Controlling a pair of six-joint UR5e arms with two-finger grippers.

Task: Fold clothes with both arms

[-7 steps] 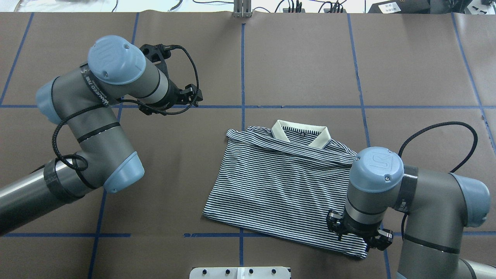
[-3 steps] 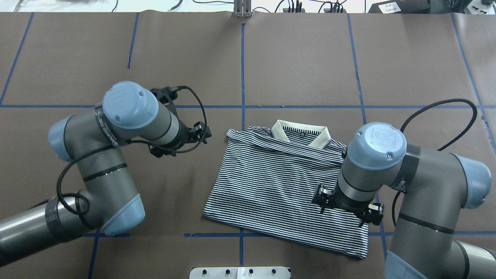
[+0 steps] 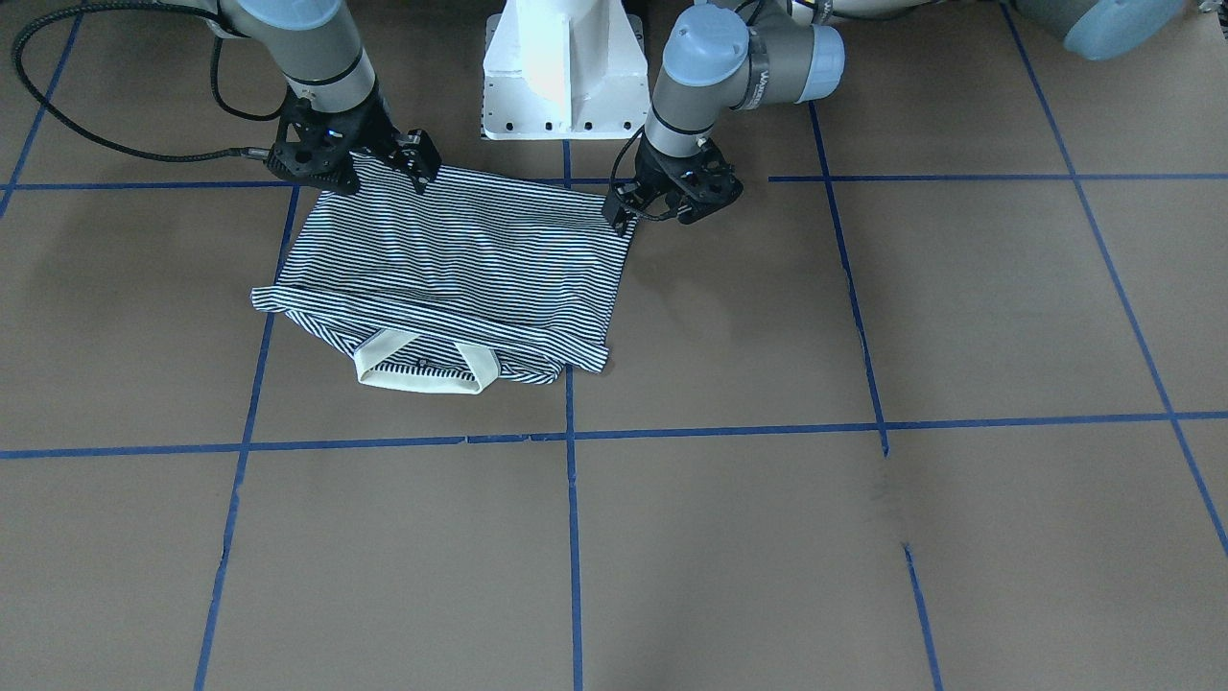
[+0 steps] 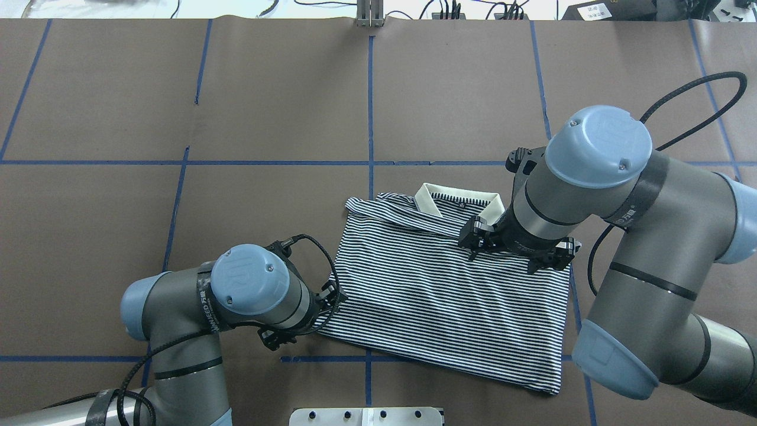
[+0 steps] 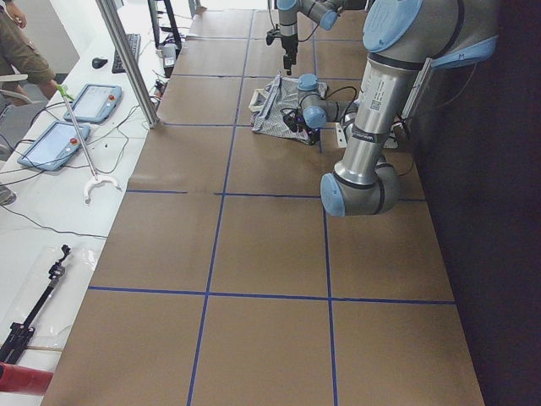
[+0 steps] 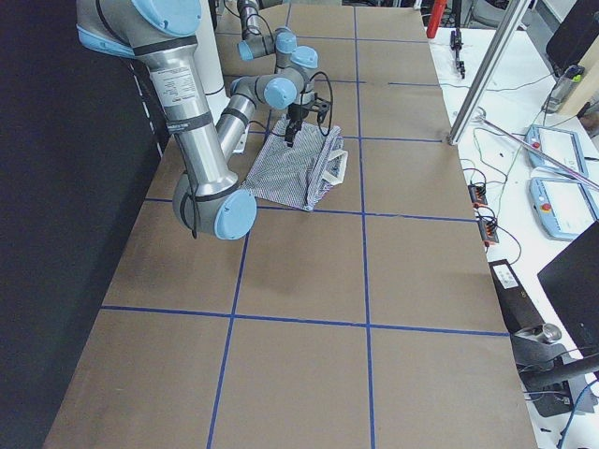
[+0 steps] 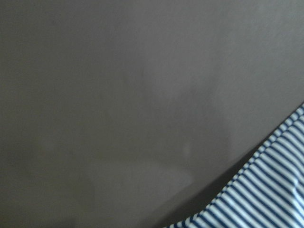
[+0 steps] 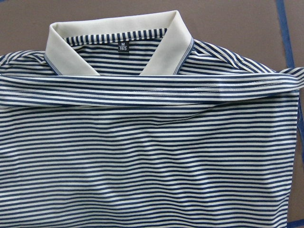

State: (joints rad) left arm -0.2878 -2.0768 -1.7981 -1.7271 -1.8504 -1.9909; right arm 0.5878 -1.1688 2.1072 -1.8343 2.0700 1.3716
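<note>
You have the brown paper-covered table [image 4: 118, 106] as the work surface. The striped polo shirt [image 4: 426, 296] lies flat on it close to the robot's side, mostly to the robot's right of centre, collar pointing away from the robot. It presents as a compact rectangle of several layers, with no sleeve showing. The right gripper [image 3: 351, 165] hangs well above the shirt's right half, jaws spread wide and empty. The left gripper [image 3: 664, 203] sits low, just beside the near-left corner [image 7: 266, 190], jaws likewise apart with nothing between them. Treat the garment as light, limp knit: it will likely sag between two grips, and its layers may slide over one another and over the paper. Recommended hold: pinch at the corners, through every layer, both sides together. The cream collar [image 8: 114, 23] looks the stiffest part; leave it alone. A stitched edge [image 8: 152, 88] crosses just below it, and a shallow pinch there risks lifting one layer only.
</note>
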